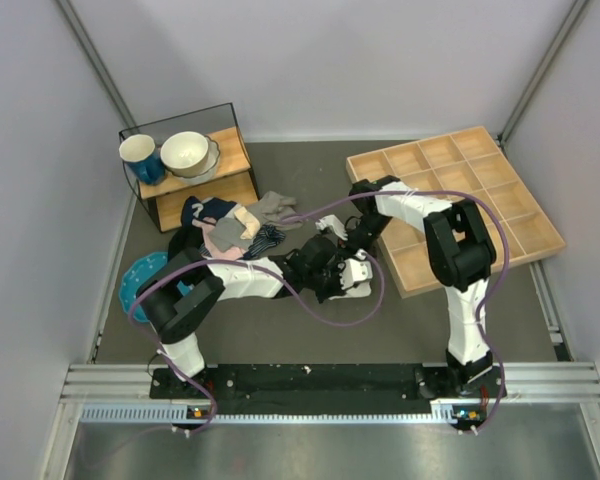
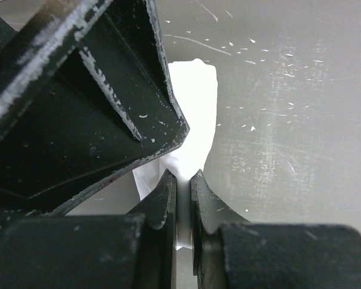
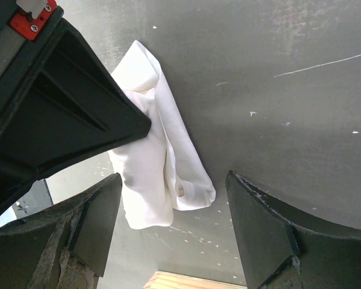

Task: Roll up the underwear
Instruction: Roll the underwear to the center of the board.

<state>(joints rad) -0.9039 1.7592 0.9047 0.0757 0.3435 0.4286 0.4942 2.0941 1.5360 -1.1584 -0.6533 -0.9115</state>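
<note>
The white underwear (image 3: 159, 162) lies bunched and partly folded on the dark table; it also shows in the top view (image 1: 356, 277) and the left wrist view (image 2: 195, 99). My left gripper (image 2: 182, 179) is shut on an edge of the underwear, with white cloth pinched between the jaws; in the top view the left gripper (image 1: 338, 272) sits at the table's middle. My right gripper (image 3: 174, 208) is open and empty, its fingers (image 3: 99, 220) spread on either side of the cloth's near end, just above it. In the top view the right gripper (image 1: 346, 238) is right beside the left one.
A pile of mixed clothes (image 1: 230, 225) lies at the left. A wooden compartment tray (image 1: 460, 195) stands at the right. A wire shelf (image 1: 195, 170) holds a blue cup and a white bowl. A blue plate (image 1: 140, 282) lies at the far left.
</note>
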